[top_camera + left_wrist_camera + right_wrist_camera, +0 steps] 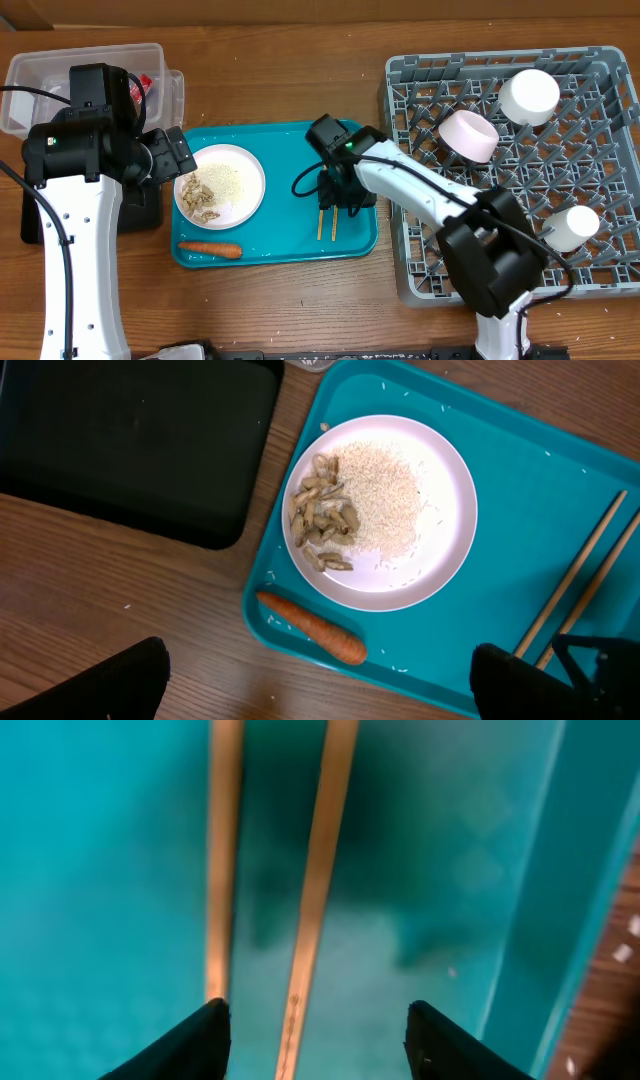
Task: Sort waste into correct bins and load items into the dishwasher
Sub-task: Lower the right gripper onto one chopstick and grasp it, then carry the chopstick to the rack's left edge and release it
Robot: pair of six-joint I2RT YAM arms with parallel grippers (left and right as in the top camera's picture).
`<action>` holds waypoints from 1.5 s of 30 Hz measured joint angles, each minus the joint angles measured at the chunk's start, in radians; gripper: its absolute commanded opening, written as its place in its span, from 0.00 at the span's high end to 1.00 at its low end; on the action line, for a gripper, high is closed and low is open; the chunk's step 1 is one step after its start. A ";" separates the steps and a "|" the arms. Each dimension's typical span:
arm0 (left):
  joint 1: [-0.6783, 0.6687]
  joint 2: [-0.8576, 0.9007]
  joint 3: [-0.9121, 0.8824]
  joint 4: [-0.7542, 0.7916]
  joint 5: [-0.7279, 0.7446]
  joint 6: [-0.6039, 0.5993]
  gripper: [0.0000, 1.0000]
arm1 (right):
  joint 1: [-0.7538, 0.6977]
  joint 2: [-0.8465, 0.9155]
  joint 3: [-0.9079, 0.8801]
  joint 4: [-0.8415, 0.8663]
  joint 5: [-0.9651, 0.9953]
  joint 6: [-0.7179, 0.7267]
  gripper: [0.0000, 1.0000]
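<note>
The two chopsticks (320, 870) are lying side by side on the teal tray (290, 150). My R gripper (318, 1015) is hanging just over them, jaws about half open, holding nothing. My L gripper (320, 660) is hanging over the plate (445, 480), wide & also empty.

Nope, no text, label, brand or number I can actually read in any of the views, and the only things that might carry print, the red wrapper (147, 84) in the clear tub (40, 72) and the marked end of a chopstick, are way too small to make out.
</note>
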 measured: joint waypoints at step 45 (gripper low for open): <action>0.000 0.000 0.000 -0.007 0.000 0.000 0.02 | -0.290 -0.368 0.031 -0.386 0.065 -0.264 0.96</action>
